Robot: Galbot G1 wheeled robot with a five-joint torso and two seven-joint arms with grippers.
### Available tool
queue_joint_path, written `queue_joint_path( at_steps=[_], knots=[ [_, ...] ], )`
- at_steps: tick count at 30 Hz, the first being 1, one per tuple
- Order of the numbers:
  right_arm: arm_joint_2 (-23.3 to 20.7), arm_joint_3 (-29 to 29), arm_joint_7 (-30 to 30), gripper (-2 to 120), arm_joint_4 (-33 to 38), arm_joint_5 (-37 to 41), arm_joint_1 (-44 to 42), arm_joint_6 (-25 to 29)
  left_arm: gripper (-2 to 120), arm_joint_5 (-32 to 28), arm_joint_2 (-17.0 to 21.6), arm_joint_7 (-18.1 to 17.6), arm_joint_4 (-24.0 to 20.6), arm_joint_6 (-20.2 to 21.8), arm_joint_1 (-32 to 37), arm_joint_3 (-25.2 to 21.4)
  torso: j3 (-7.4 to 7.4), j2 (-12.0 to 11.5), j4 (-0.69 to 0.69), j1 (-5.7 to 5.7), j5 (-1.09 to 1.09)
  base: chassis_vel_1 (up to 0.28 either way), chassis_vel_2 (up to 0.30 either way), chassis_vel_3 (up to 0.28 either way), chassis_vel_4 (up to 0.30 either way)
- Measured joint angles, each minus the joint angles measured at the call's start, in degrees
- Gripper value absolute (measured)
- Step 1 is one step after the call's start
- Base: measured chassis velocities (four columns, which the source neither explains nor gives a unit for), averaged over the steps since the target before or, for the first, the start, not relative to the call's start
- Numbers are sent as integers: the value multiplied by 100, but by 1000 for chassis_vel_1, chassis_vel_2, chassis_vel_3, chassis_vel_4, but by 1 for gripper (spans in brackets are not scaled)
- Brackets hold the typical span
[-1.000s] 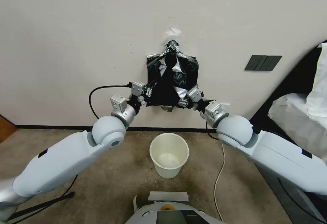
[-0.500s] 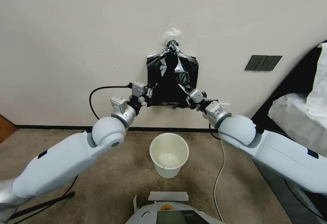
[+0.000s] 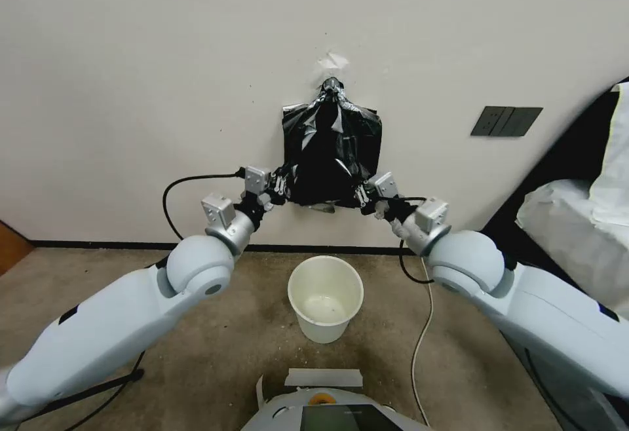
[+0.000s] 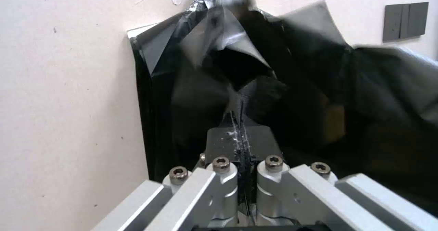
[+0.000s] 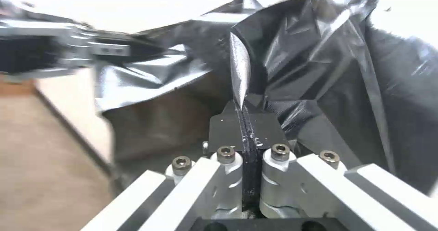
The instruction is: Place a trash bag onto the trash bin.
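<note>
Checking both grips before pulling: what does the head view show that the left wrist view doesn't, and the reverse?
Head view alone: the trash bin on the floor below the bag, and the right tool at the bag's lower right corner. Left wrist view alone: the left tool shut flat on a fold of the trash bag. Both: the bag hanging against the wall.

Ahead of you stands a plain off-white wall (image 3: 164, 57), evenly lit, with a small torn scrap of pale tape (image 3: 333, 60) stuck high on it. To your right on that wall sits a dark grey switch plate (image 3: 506, 121). A black baseboard (image 3: 98, 245) meets a mottled brown-grey concrete floor (image 3: 216, 352). A white cable (image 3: 419, 346) trails across the floor.
</note>
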Motion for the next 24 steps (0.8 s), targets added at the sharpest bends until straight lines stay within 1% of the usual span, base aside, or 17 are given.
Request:
queue_joint_path(
  at_steps=[3, 4, 7, 8, 11, 20, 24],
  knots=[
    [85, 172, 14, 0, 141, -4, -421, 71, 0, 104, 39, 26, -156, -42, 393, -251, 0, 0, 1, 0, -1, 0, 0, 0, 0],
    [85, 172, 14, 0, 141, -4, -421, 71, 0, 104, 39, 26, -156, -42, 393, -251, 0, 0, 1, 0, -1, 0, 0, 0, 0],
    [181, 311, 79, 0, 285, -8, -716, 84, 0, 217, 61, 80, -319, -81, 853, -555, 0, 0, 1, 0, -1, 0, 0, 0, 0],
    [181, 311, 79, 0, 285, -8, -716, 84, 0, 217, 61, 80, -319, -81, 853, -555, 0, 0, 1, 0, -1, 0, 0, 0, 0],
    [208, 409, 136, 0, 413, -16, -905, 84, 0, 328, 68, 100, -445, -119, 1181, -723, 0, 0, 2, 0, -1, 0, 0, 0, 0],
    [227, 629, 198, 0, 633, 4, -1218, 59, 0, 385, 58, 100, -599, -132, 1337, -753, 0, 0, 1, 0, -1, 0, 0, 0, 0],
    [449, 776, 311, 0, 643, -25, -1871, 20, 0, 398, 27, 104, -659, -126, 1479, -699, 0, 0, 1, 0, 0, 0, 0, 0, 0]
  ],
)
